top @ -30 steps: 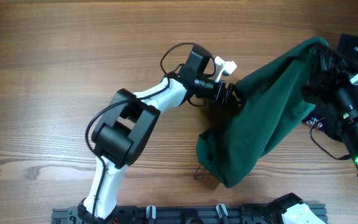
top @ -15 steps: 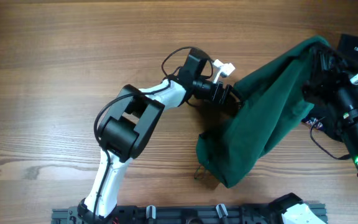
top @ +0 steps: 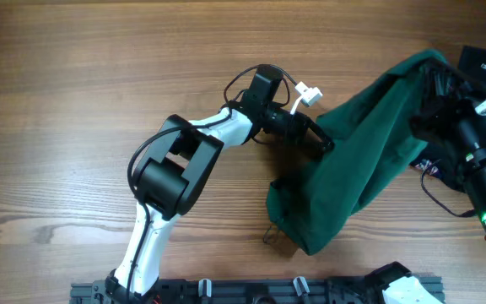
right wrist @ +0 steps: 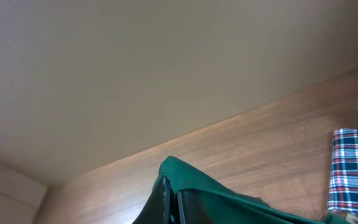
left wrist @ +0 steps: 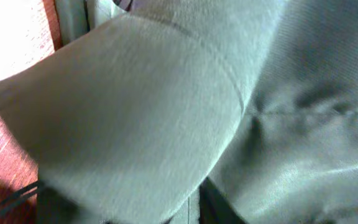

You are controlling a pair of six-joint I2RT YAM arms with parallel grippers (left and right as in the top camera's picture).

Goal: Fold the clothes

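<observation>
The right gripper (right wrist: 171,199) is clenched on a raised corner of the clothes (top: 361,169), so the dark green garment slopes down from the right side to a bunched end resting on the bench (top: 99,84). The left gripper (top: 317,138) presses into the garment's left edge. With fabric filling its wrist view, it is unclear whether it has pinched the cloth.

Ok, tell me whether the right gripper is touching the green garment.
Touching. The right wrist view shows the right gripper shut on a peak of the green garment.
</observation>
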